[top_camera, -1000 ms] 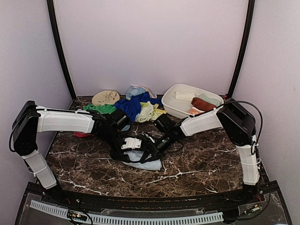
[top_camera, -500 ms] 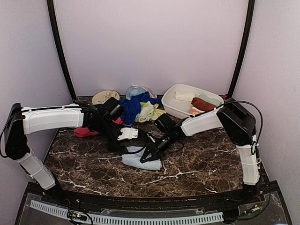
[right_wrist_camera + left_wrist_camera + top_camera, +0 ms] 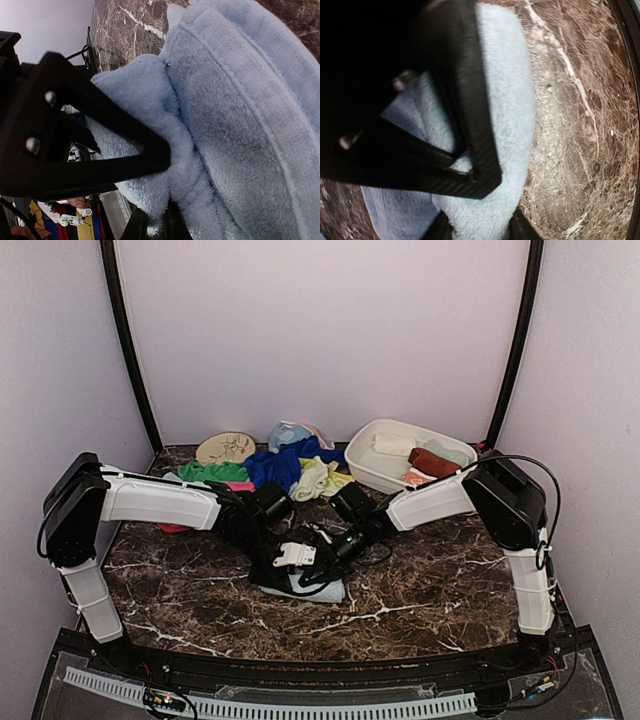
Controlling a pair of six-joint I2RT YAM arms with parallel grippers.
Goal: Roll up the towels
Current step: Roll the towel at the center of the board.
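Pale blue towel [image 3: 318, 590] bunched in thick folds on the dark marble worktop [image 3: 430, 590], just toward 6 o'clock of its middle. Pinched from both sides. Left tool [image 3: 480, 232] reaching in from 9 o'clock, fingers set fairly narrow about a plump fold filling the gap between them. Right tool [image 3: 152, 227] coming in from 2 o'clock, nearly closed, nipping a thinner ridge of the same cloth. Tips of the two tools close together over the towel; touching or apart, impossible to tell. Along the far edge, from 11 to 12 o'clock, a loose heap: green towel [image 3: 212, 472], pink-red towel [image 3: 240, 486], royal blue towel [image 3: 280, 465] and lime-yellow towel [image 3: 318, 478], lapping one over another, with a pale cloth [image 3: 290, 432] behind them at 12 o'clock. Round tan disc [image 3: 226, 448] at 11 o'clock, just beside the green. White oval basin [image 3: 362, 468] at 1 o'clock, holding a white towel [image 3: 393, 444] and a rust-brown towel [image 3: 432, 462] side by side; rolled or merely bundled, hard to say.
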